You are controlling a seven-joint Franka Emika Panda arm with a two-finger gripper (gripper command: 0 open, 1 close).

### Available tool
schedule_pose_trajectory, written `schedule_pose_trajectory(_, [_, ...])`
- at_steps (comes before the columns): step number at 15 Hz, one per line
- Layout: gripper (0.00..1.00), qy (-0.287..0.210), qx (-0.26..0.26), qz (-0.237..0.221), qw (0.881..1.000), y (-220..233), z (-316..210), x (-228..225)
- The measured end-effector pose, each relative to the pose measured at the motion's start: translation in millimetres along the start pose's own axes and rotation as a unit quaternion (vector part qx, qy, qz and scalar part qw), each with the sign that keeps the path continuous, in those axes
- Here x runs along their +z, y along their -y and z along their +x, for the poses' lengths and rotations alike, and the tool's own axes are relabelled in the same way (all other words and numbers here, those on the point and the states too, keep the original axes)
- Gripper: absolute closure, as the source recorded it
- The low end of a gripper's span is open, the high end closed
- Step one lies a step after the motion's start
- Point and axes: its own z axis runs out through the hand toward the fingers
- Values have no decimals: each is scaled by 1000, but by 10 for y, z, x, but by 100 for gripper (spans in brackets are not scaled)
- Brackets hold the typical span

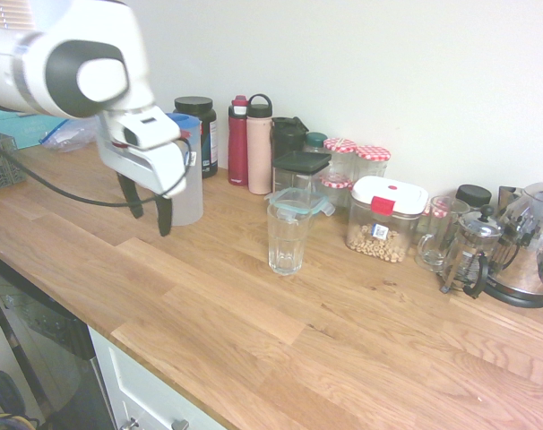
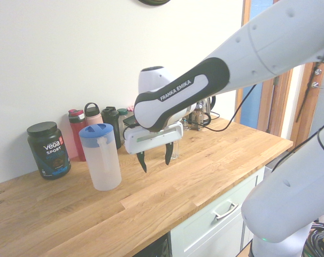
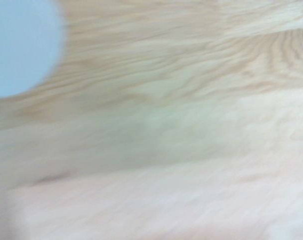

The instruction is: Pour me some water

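Observation:
A translucent water pitcher (image 2: 100, 160) with a blue lid stands on the wooden counter (image 1: 280, 331). In the first exterior view the pitcher (image 1: 192, 193) is largely hidden behind my hand. My gripper (image 2: 155, 163) hangs above the counter, a short way beside the pitcher and apart from it, open with nothing between its fingers. From the first exterior view the gripper (image 1: 150, 220) is in front of the pitcher. A clear empty drinking glass (image 1: 287, 235) stands upright further along the counter. The wrist view shows blurred wood and the blue lid (image 3: 21, 45) at one corner.
Along the wall stand a black protein tub (image 2: 48, 150), red and pink bottles (image 1: 250, 143), several jars and a white-lidded food container (image 1: 384, 219). A glass mug (image 1: 435, 235), a French press (image 1: 469, 255) and a kettle (image 1: 531, 242) are at the far end. The counter's front edge (image 1: 155, 358) is near.

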Motion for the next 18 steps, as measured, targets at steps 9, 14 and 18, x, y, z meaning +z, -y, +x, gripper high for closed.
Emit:
schedule_pose_trajectory(9, [0, -81, -8, 93, 992, 662, -991, -721])
schedule_pose_trajectory(14, [100, -101, 2, 92, 991, 1348, -781, -499])
schedule_pose_trajectory(18, [100, -110, 10, 88, 990, 1569, -615, -330])
